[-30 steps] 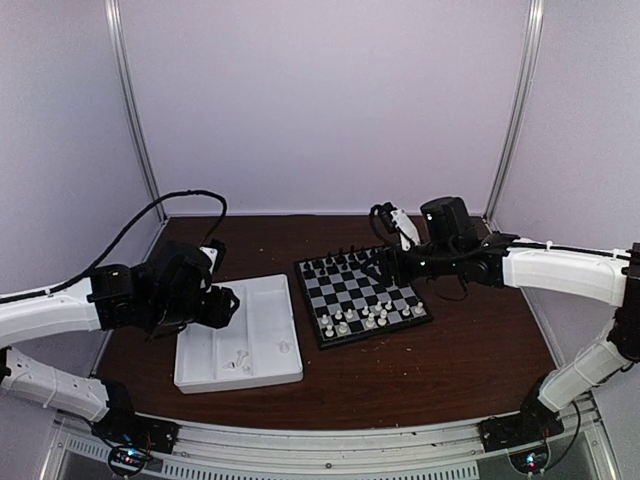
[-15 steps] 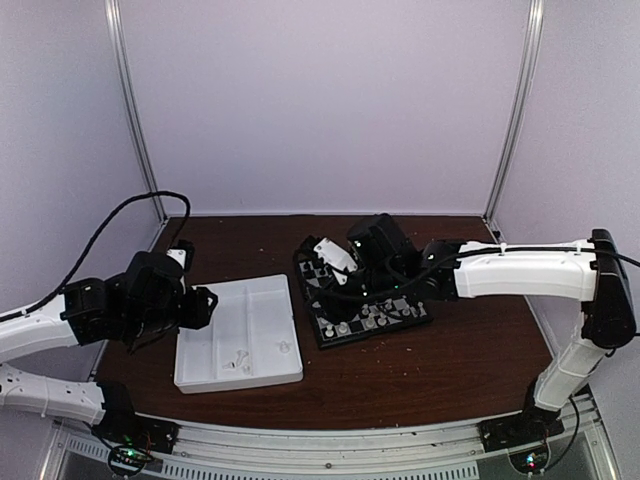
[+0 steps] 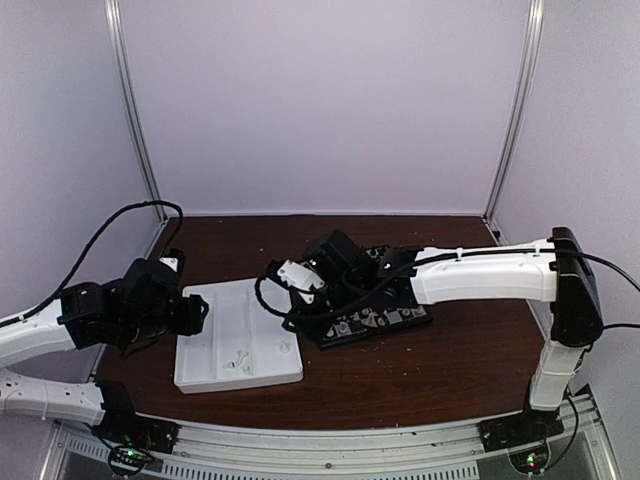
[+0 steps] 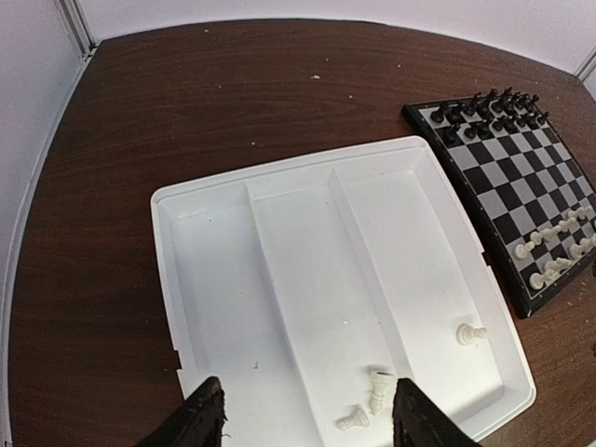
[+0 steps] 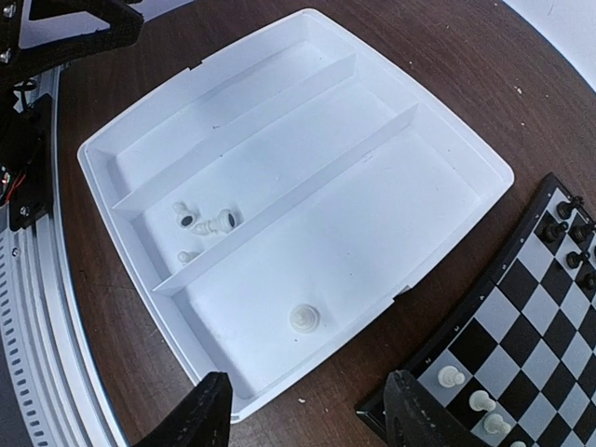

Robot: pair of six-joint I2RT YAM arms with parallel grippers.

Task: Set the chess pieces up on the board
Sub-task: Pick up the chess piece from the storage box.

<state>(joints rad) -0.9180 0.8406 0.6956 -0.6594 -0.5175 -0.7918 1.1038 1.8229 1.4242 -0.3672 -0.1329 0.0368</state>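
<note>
The left gripper (image 4: 307, 414) hovers over the near edge of a white tray (image 4: 214, 279), fingers spread and empty. A few white pieces (image 5: 222, 221) lie tipped over in the tray's middle compartment. One more (image 5: 304, 318) stands in the compartment beside the board. The right gripper (image 5: 307, 410) hangs above that side of the tray, also spread and empty. To the right, the board (image 4: 507, 177) holds more white pieces along its near edge and black pieces (image 4: 489, 107) along its far edge. The step in hand is probably fetching a white piece from the tray. The next move calls for lowering onto one tiny piece and pinching it.
</note>
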